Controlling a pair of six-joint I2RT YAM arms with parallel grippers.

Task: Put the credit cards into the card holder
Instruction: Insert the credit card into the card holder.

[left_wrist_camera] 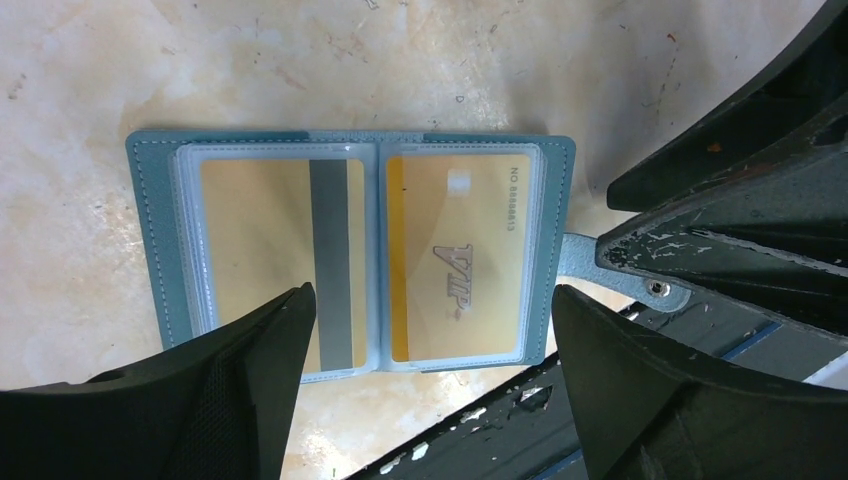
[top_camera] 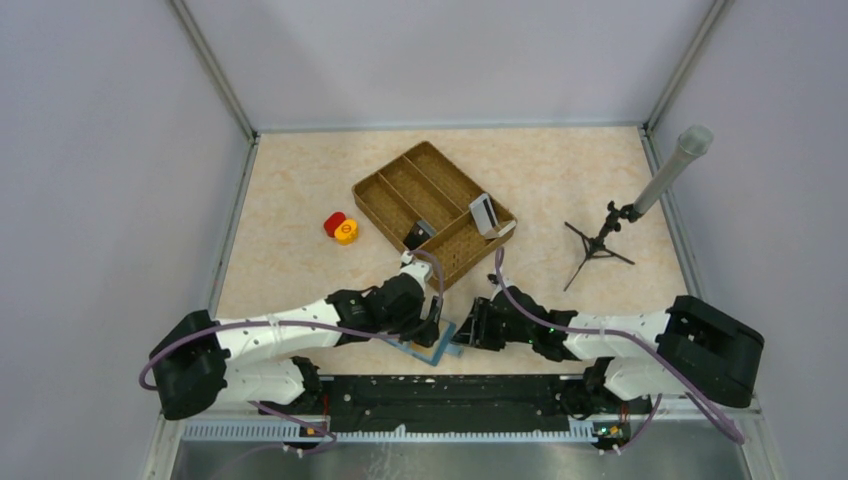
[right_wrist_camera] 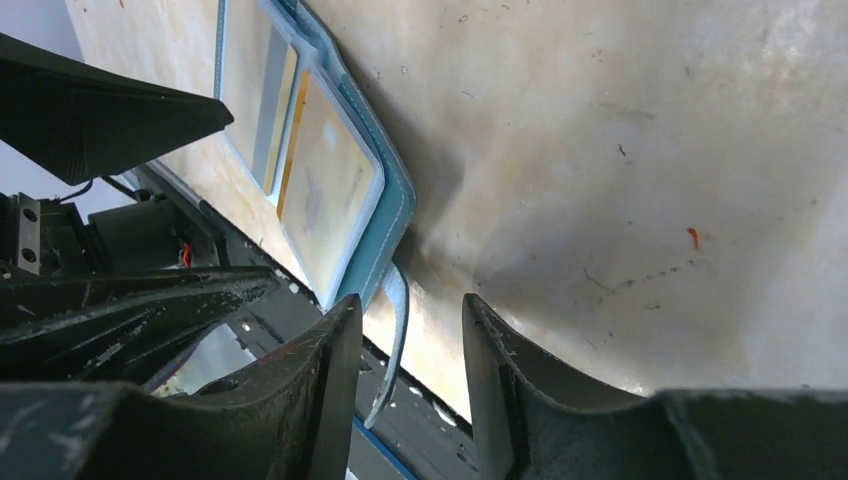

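The teal-blue card holder (left_wrist_camera: pixel 155 230) lies open and flat on the table near the front edge, and also shows in the top view (top_camera: pixel 440 348). Its clear sleeves hold two tan credit cards: one stripe side up (left_wrist_camera: pixel 270 250) and one marked VIP (left_wrist_camera: pixel 470 260). My left gripper (left_wrist_camera: pixel 430 292) hovers over it, jaws wide apart and empty. My right gripper (right_wrist_camera: pixel 410 305) is closing, its fingers on either side of the holder's closing tab (right_wrist_camera: pixel 396 320), which is not pinched. A pale grey-white card (top_camera: pixel 483 213) leans upright in the tray.
A brown woven divided tray (top_camera: pixel 400 185) sits mid-table with a dark item (top_camera: pixel 415 237) in one compartment. Red and yellow round pieces (top_camera: pixel 340 228) lie to its left. A small black tripod holding a grey tube (top_camera: pixel 610 232) stands at the right. The black base rail (top_camera: pixel 440 395) runs just in front of the holder.
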